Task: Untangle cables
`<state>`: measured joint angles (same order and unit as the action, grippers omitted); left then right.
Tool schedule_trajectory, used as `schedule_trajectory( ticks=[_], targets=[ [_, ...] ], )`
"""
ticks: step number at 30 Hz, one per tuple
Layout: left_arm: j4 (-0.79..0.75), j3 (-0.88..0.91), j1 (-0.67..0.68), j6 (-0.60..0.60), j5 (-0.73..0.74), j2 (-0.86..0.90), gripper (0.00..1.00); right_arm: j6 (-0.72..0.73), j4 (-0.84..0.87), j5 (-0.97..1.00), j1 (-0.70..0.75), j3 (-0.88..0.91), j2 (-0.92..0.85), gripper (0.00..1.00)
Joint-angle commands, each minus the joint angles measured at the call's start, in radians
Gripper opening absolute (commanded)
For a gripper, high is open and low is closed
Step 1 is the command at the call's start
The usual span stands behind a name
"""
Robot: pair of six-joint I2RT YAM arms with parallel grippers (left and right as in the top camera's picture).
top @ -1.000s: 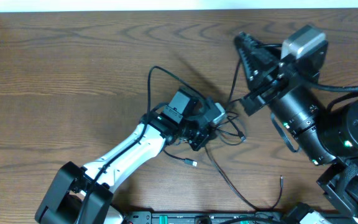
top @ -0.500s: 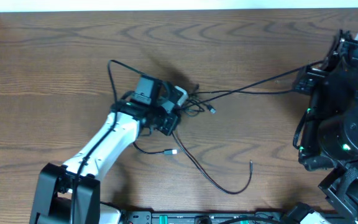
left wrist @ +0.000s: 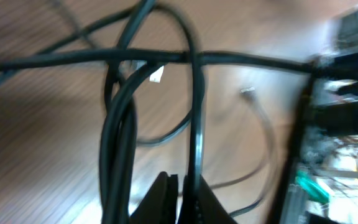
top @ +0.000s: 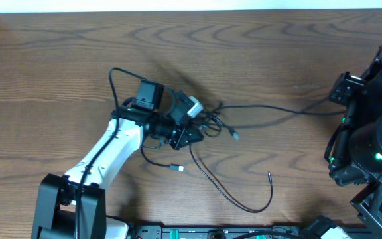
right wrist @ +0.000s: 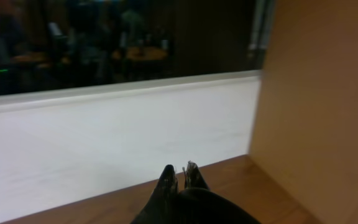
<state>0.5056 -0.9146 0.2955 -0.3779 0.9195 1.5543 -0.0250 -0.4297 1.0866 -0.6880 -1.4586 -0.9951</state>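
From overhead, the thin black cables (top: 209, 121) lie bunched in a knot near the middle of the brown wood-grain surface (top: 58, 60). The left claw (top: 186, 133) sits right on that knot. One strand runs taut-looking to the right toward the dark right arm. Another loops down toward the near edge, its free end apart from the rest, and a small plug (top: 176, 168) lies just below the knot. The step in hand looks like pulling one strand out of the tangle. The next move probably calls for holding the knot firm while that strand is drawn clear of the loops around it.

The left wrist view is blurred. The left claw (left wrist: 182, 190) is clenched on a black cable (left wrist: 194, 124) that rises between its tips, with other strands crossing above it.

In the right wrist view the right claw (right wrist: 179, 177) has its tips pressed together. Whether a strand is pinched there I cannot tell. Beyond it stand a white wall (right wrist: 104, 137), a light wooden panel (right wrist: 316, 93) and a dark window (right wrist: 104, 43).
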Motion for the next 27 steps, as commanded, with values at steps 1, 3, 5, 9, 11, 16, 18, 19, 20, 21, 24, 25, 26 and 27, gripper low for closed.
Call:
schedule_trajectory(
  ticks=[1,3,5,9,11,16,18,19,20,21,24,25,26,27],
  targets=[
    [-0.014,0.007,0.056,-0.04,0.301,-0.023,0.08,0.066,-0.012,-0.13,0.008,-0.019,-0.038,0.01],
    [-0.014,0.004,0.083,-0.04,0.349,-0.049,0.08,0.074,-0.011,-0.141,0.008,-0.019,-0.064,0.01],
    [-0.013,0.003,0.103,-0.039,0.356,-0.087,0.07,0.073,-0.013,-0.143,0.008,-0.019,-0.087,0.01],
    [0.003,0.003,0.116,-0.04,0.354,-0.181,0.08,0.073,-0.013,-0.143,0.008,-0.019,-0.12,0.01],
    [0.027,0.003,0.116,-0.04,0.346,-0.22,0.15,0.073,-0.011,-0.143,0.008,-0.019,-0.122,0.01],
    [0.14,0.003,0.116,-0.04,0.276,-0.29,0.53,0.073,-0.002,-0.143,0.023,-0.02,-0.116,0.01],
    [0.182,0.003,0.116,-0.04,0.206,-0.296,0.61,0.073,-0.003,-0.143,0.028,-0.02,-0.116,0.01],
    [0.191,0.003,0.116,-0.04,0.174,-0.296,0.62,0.073,-0.006,-0.143,0.028,-0.02,-0.116,0.04],
    [0.201,0.004,0.116,-0.04,0.129,-0.295,0.62,0.073,-0.009,-0.144,0.028,-0.02,-0.116,0.06],
    [0.212,0.004,0.116,-0.04,0.07,-0.294,0.61,0.073,-0.013,-0.147,0.028,-0.02,-0.116,0.07],
    [0.22,0.006,0.116,-0.04,-0.047,-0.294,0.55,0.073,-0.027,-0.171,0.028,-0.02,-0.116,0.05],
    [0.219,0.006,0.116,-0.04,-0.074,-0.294,0.53,0.073,-0.028,-0.183,0.028,-0.02,-0.116,0.04],
    [0.218,0.006,0.116,-0.04,-0.096,-0.294,0.53,0.073,-0.028,-0.195,0.028,-0.02,-0.116,0.02],
    [0.215,0.006,0.116,-0.04,-0.117,-0.294,0.53,0.073,-0.027,-0.213,0.028,-0.02,-0.116,0.01]
  ],
)
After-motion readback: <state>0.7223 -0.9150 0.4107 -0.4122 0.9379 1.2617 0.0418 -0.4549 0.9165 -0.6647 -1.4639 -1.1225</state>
